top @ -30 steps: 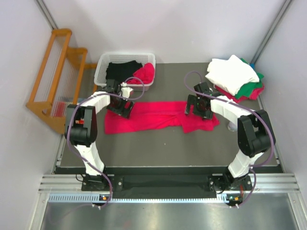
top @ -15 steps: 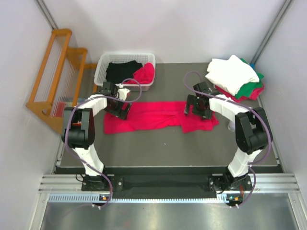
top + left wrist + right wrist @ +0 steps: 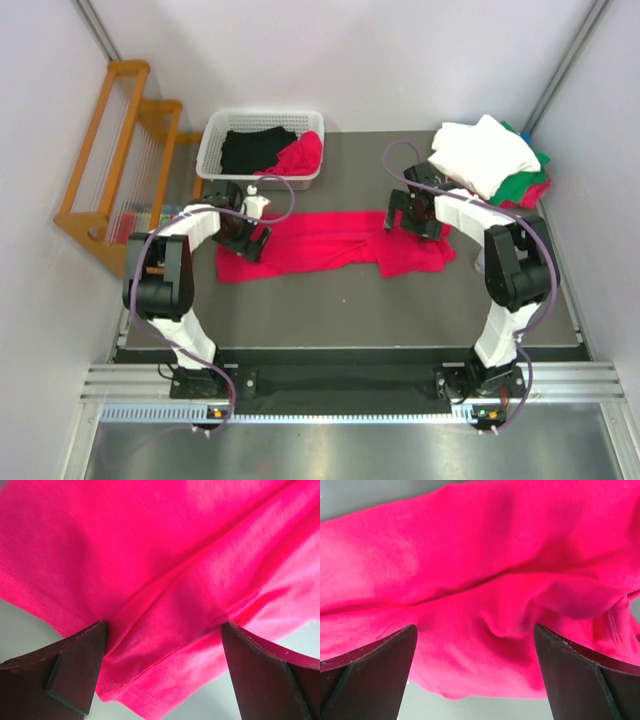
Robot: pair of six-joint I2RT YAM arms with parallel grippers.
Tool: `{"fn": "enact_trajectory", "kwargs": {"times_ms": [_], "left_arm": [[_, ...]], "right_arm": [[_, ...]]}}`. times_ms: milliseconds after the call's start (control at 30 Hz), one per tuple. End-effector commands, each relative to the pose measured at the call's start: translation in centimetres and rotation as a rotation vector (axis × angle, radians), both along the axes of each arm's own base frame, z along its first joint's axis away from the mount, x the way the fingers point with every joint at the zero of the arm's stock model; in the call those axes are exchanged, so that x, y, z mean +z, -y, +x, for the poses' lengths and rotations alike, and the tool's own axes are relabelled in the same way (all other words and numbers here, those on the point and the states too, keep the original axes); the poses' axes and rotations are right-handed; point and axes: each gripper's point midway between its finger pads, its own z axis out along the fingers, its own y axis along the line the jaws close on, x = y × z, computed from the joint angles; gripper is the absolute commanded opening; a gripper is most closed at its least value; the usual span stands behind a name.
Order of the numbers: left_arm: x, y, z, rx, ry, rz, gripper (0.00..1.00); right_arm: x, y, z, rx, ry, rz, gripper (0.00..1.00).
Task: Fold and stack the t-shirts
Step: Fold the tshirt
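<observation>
White lattice basket [image 3: 215,152] holds black tee [image 3: 255,148], red tee [image 3: 303,153].

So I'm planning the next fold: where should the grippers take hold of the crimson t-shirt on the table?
Grip the crimson t-shirt at its two ends, from above. It lies as a long band across the table, and the open left gripper and right gripper already straddle bunched folds there.

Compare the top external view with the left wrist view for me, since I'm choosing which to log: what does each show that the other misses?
Only the top view shows the basket, the folded stack and both arms. Only the left wrist view shows a stitched hem lying between the open jaws of the left gripper. Both show the crimson t-shirt spread on the table.
</observation>
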Motion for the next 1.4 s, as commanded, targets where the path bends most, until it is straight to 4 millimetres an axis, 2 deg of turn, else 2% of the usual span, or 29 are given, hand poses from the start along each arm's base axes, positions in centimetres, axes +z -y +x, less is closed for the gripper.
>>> {"fn": "enact_trajectory", "kwargs": {"times_ms": [0, 233, 400, 433, 500, 533, 567, 600, 667, 800, 867, 900, 967, 1000, 1067, 1133, 1167, 1200, 1267, 1333, 1367], "left_arm": [[0.6, -0.3, -3.4, -0.009, -0.064, 0.008, 0.99], [0.1, -0.7, -4.0, -0.019, -0.065, 0.036, 0.99], [0.2, -0.2, -4.1, -0.030, -0.066, 0.014, 0.99], [0.2, -0.1, -4.2, -0.031, -0.068, 0.012, 0.99], [0.2, 0.2, -4.3, -0.043, -0.072, 0.008, 0.99], [0.3, 0.3, -4.3, -0.046, -0.070, 0.004, 0.99], [0.3, 0.4, -4.3, -0.050, -0.068, 0.003, 0.99], [0.3, 0.6, -4.5, -0.058, -0.074, -0.004, 0.99], [0.4, 0.9, -4.5, -0.065, -0.074, -0.007, 0.99], [0.8, 2.1, -5.4, -0.109, -0.088, -0.038, 0.99], [1.2, 2.7, -6.1, -0.130, -0.102, -0.050, 0.99], [1.3, 3.2, -6.5, -0.153, -0.108, -0.054, 0.99], [1.7, 3.9, -7.5, -0.179, -0.128, -0.070, 0.99], [1.9, 4.6, -8.0, -0.208, -0.134, -0.075, 0.99], [2.2, 5.4, -9.4, -0.241, -0.163, -0.096, 0.99], [2.8, 6.6, -10.4, -0.285, -0.167, -0.107, 0.99], [2.7, 6.9, -11.1, -0.298, -0.183, -0.112, 0.99], [3.0, 7.6, -11.7, -0.325, -0.183, -0.114, 0.99], [2.8, 8.1, -12.5, -0.340, -0.186, -0.096, 0.99], [3.0, 8.0, -11.8, -0.327, -0.144, -0.082, 0.99], [3.1, 7.3, -11.1, -0.296, -0.115, -0.046, 0.99]], "right_arm": [[0.5, 0.3, 1.9, -0.001, 0.024, 0.005, 1.00], [-0.4, 0.7, 2.8, -0.015, 0.012, 0.007, 1.00], [-2.2, 0.8, 3.6, -0.025, -0.021, 0.006, 1.00], [-2.1, 0.8, 4.1, -0.031, -0.015, 0.008, 1.00], [-3.3, 0.9, 4.5, -0.034, -0.039, 0.008, 1.00], [-3.1, 0.7, 5.2, -0.034, -0.029, 0.012, 1.00], [-3.9, 0.9, 5.3, -0.040, -0.052, 0.005, 1.00], [-3.5, 0.7, 6.2, -0.037, -0.039, 0.014, 1.00], [-4.1, 0.6, 6.6, -0.041, -0.053, 0.018, 1.00], [-3.1, -0.1, 8.6, -0.034, -0.026, 0.035, 1.00], [-3.3, -0.2, 9.2, -0.033, -0.028, 0.036, 1.00], [-2.6, -0.6, 10.0, -0.027, -0.008, 0.048, 1.00], [-2.7, -0.7, 10.5, -0.023, -0.012, 0.047, 1.00], [-1.8, -1.0, 11.5, -0.023, 0.013, 0.054, 1.00], [-1.9, -1.6, 11.9, -0.003, 0.004, 0.078, 1.00], [-0.9, -2.3, 12.8, 0.013, 0.022, 0.100, 1.00], [-1.4, -2.4, 13.0, 0.024, 0.012, 0.100, 1.00], [-0.8, -2.8, 13.6, 0.037, 0.026, 0.113, 1.00], [-1.4, -3.1, 13.5, 0.056, 0.003, 0.120, 1.00], [-1.3, -3.3, 13.5, 0.069, 0.005, 0.130, 1.00], [-0.7, -3.5, 13.6, 0.077, 0.023, 0.137, 1.00]]}}
